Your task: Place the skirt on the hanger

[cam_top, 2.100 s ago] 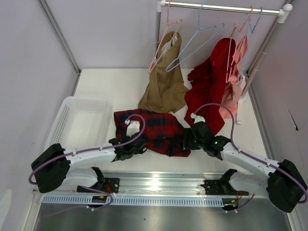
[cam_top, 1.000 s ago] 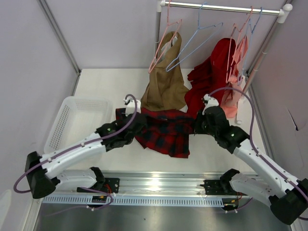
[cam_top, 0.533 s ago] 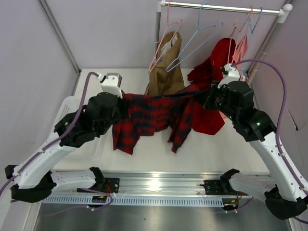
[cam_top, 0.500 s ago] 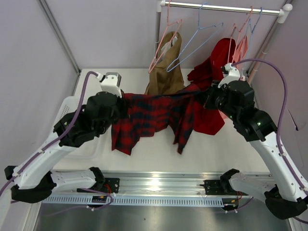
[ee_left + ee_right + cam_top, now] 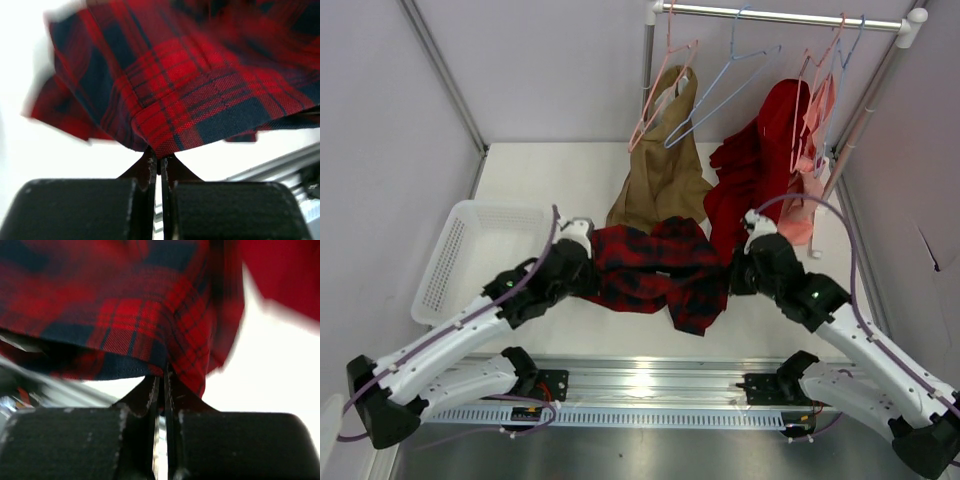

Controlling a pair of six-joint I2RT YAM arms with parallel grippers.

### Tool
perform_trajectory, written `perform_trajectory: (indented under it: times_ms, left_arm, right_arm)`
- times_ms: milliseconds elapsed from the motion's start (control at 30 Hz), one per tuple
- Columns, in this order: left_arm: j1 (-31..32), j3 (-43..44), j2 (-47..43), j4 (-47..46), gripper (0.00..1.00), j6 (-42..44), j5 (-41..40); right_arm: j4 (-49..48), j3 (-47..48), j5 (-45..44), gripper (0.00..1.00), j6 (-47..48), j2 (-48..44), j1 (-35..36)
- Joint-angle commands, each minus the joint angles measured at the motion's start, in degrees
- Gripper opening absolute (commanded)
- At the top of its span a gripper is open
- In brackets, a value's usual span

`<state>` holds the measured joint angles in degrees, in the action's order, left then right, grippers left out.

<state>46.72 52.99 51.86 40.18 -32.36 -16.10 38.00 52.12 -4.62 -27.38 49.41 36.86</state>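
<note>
Top external: skirt point(image 5: 660, 265) slung between left gripper point(image 5: 588, 268) and right gripper point(image 5: 732, 275).

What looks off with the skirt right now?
The skirt sags in a crumpled bunch between the left gripper and right gripper, both pinched on its edges, rather than spread flat. The light-blue hanger hangs tilted on the rail, empty.

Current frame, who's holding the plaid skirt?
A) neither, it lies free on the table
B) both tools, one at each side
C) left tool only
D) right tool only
B: the left tool and the right tool are each pinched shut on a fold of the skirt in their own wrist views. In the top view they sit at its left and right edges.
</note>
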Motion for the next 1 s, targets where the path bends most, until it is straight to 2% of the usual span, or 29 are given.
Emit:
perform_trajectory:
  times_ms: [0, 67, 167, 200, 233, 300, 333, 433, 533, 667, 967]
  left_arm:
    - [-0.4, -12.4, -1.3, -8.8, 0.0, -8.2, 7.9]
    - [-0.3, -19.0, -2.0, -12.8, 0.0, -9.8, 10.3]
    - [-0.4, -21.5, -1.8, -14.2, 0.0, -10.4, 10.0]
    - [-0.3, -21.7, -1.7, -14.3, 0.0, -10.0, 10.0]
    - [-0.4, -22.1, -1.1, -14.6, 0.0, -9.8, 10.5]
    - [-0.3, -22.0, -0.5, -14.8, 0.0, -9.0, 10.9]
    - [-0.3, -21.7, -0.4, -14.6, 0.0, -8.8, 10.9]
    - [-0.3, -20.9, -0.7, -14.5, 0.0, -8.0, 11.2]
    - [-0.3, -19.2, -0.6, -13.3, 0.0, -6.8, 11.0]
    - [-0.3, -17.3, -0.2, -12.7, 0.0, -5.7, 11.5]
    - [-0.1, -15.2, 0.7, -11.9, 0.0, -5.3, 12.1]
  right_arm:
    - [-5.0, -10.4, -0.9, 0.01, -6.7, -3.5, 2.7]
    - [-7.1, -16.8, -0.4, 0.05, -9.5, -5.4, 3.1]
    - [-7.8, -20.0, -0.5, 0.15, -10.5, -6.1, 3.6]
    - [-7.8, -20.3, -0.4, 0.19, -10.4, -6.2, 3.7]
    - [-7.8, -20.3, -0.3, 0.3, -10.3, -6.2, 3.7]
    - [-7.5, -19.8, -0.3, 0.38, -10.1, -5.9, 4.0]
    - [-7.1, -19.6, -0.3, 0.45, -10.1, -5.9, 4.1]
    - [-5.2, -18.4, 0.0, 0.59, -11.0, -6.3, 4.4]
    - [-2.8, -17.9, -0.7, 0.67, -13.1, -9.1, 4.7]
    - [0.8, -17.8, -2.8, 0.73, -15.8, -12.7, 4.7]
    - [4.9, -20.0, -7.0, 0.74, -22.0, -16.4, 4.9]
